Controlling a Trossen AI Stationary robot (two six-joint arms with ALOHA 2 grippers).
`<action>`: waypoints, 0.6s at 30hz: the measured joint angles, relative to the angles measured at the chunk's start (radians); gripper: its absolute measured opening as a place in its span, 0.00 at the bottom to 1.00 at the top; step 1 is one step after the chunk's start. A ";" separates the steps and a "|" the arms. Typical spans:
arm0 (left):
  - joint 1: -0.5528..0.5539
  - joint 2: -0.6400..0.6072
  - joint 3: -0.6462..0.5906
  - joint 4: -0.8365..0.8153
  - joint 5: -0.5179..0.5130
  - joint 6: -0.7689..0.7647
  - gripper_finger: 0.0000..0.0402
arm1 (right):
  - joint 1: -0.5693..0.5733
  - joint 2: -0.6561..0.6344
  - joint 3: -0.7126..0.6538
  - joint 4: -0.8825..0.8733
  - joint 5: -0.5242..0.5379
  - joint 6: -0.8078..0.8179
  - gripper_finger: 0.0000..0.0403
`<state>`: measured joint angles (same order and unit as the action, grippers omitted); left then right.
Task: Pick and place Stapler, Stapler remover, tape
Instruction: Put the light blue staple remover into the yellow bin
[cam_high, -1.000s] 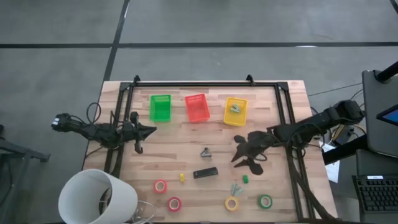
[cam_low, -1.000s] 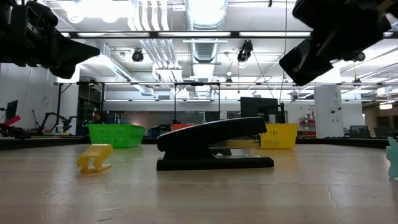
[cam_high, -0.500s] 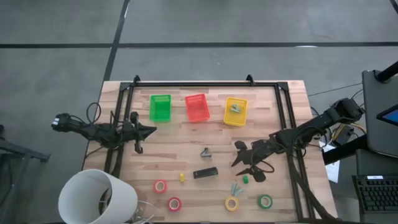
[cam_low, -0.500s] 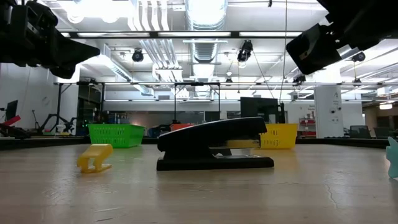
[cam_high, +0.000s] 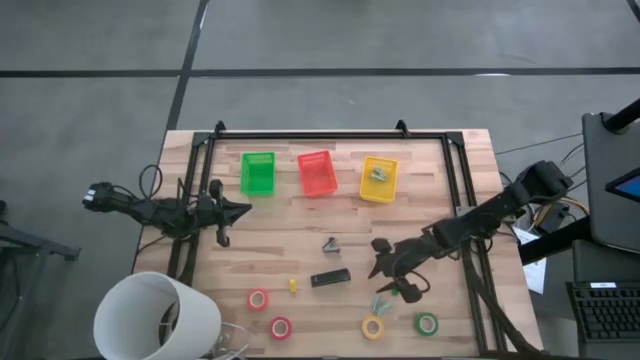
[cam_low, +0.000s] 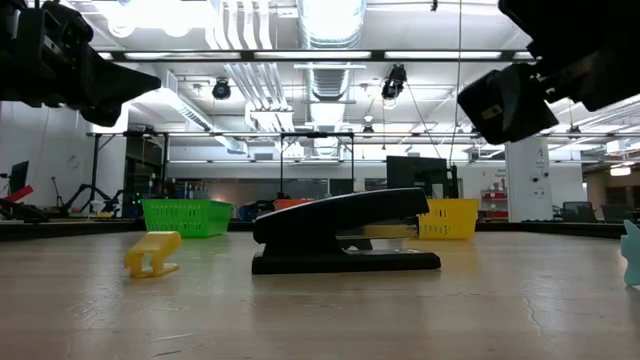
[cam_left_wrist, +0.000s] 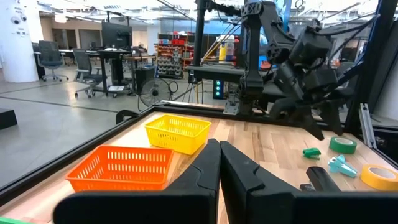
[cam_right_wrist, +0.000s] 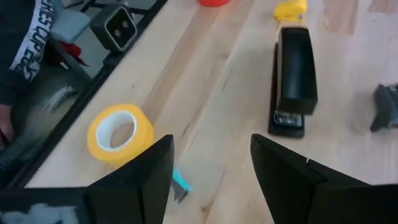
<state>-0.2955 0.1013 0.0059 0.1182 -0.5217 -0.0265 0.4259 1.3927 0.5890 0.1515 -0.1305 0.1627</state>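
Observation:
The black stapler (cam_high: 330, 277) lies flat near the table's middle, also seen in the low view (cam_low: 340, 232) and the right wrist view (cam_right_wrist: 292, 81). The dark stapler remover (cam_high: 331, 244) sits just beyond it. Two red tape rolls (cam_high: 258, 299) (cam_high: 281, 327), a yellow roll (cam_high: 373, 327) (cam_right_wrist: 120, 132) and a green roll (cam_high: 427, 323) lie along the near edge. My right gripper (cam_high: 381, 268) (cam_right_wrist: 211, 168) hovers open just right of the stapler, touching nothing. My left gripper (cam_high: 236, 210) (cam_left_wrist: 219, 155) waits shut at the table's left side.
Green (cam_high: 258, 172), red (cam_high: 315, 172) and yellow (cam_high: 379, 178) baskets stand in a row at the far side. A small yellow block (cam_high: 293, 285) and a teal piece (cam_right_wrist: 180, 183) lie near the stapler. A white round shade (cam_high: 160, 315) overhangs the near left corner. A person's sleeve (cam_right_wrist: 18, 37) shows beyond the near edge.
My right gripper has moved toward the table's near edge and leftward, closing in on the teal piece. The stapler, the tape rolls and the left arm have stayed put.

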 joint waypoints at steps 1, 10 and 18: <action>0.000 0.000 0.000 -0.001 0.000 0.000 0.02 | 0.000 0.014 0.007 0.001 -0.003 0.001 0.52; 0.000 0.000 0.000 -0.001 0.000 0.000 0.02 | 0.032 0.159 0.052 -0.003 -0.054 0.040 0.51; 0.000 0.000 0.000 -0.001 0.000 0.000 0.02 | 0.048 0.239 0.088 -0.005 -0.057 0.043 0.47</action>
<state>-0.2957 0.1013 0.0059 0.1177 -0.5213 -0.0266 0.4740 1.6322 0.6775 0.1467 -0.1871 0.2053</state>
